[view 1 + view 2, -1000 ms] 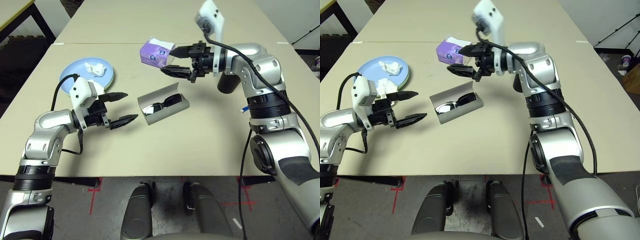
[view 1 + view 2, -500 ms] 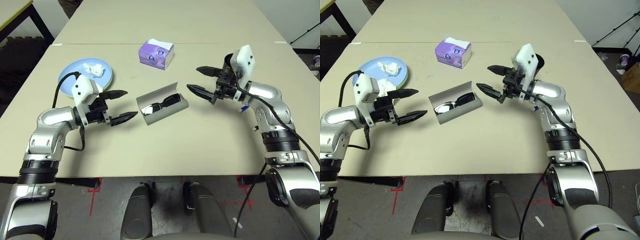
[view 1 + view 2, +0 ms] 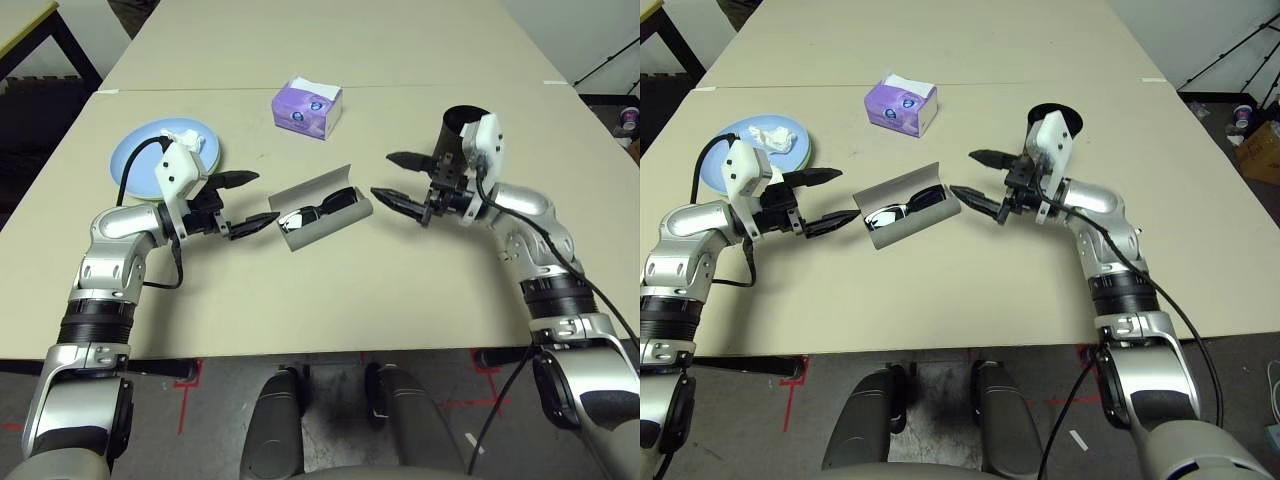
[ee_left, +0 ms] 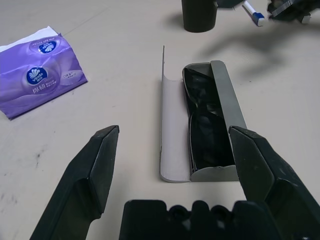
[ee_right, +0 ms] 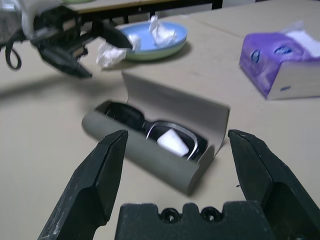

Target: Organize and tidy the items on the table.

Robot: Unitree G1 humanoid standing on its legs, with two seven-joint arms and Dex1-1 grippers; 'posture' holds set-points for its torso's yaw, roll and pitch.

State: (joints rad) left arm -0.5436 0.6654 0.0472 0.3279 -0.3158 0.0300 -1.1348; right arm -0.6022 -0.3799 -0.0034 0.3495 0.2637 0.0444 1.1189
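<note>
Both tools are spread wide, holding nothing: left tool and right tool flank the grey glasses case mid-surface. The case lies open, black sunglasses inside. It is judged light, rigid, smooth; the upright lid is probably best pushed shut while the body is steadied.

head stereo looks down; wrist views (close, opposed) share the glasses case.

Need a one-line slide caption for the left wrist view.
Open left tool faces the open grey glasses case holding black sunglasses, purple tissue pack alongside.
</note>
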